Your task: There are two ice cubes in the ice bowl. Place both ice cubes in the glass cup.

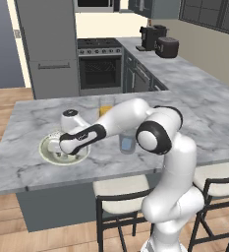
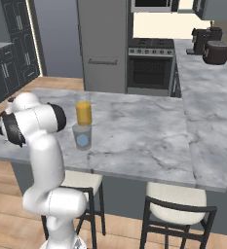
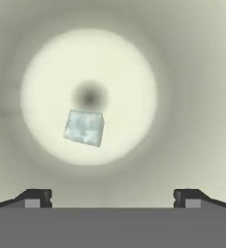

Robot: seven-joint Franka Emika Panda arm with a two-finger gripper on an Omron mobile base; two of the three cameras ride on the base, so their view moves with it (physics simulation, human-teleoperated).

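Gripper (image 3: 112, 197) open, empty, over bowl (image 3: 192, 72) | 1 cube (image 3: 84, 127) ahead, btwn tips | cup (image 2: 82, 136) seems to hold 1 blue cube | est. half done, 1 left

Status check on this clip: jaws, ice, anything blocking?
Gripper over the pale cream-green bowl, jaws open, empty. One light-blue ice cube on the bowl floor; another in the short transparent glass cup. Nothing blocking.
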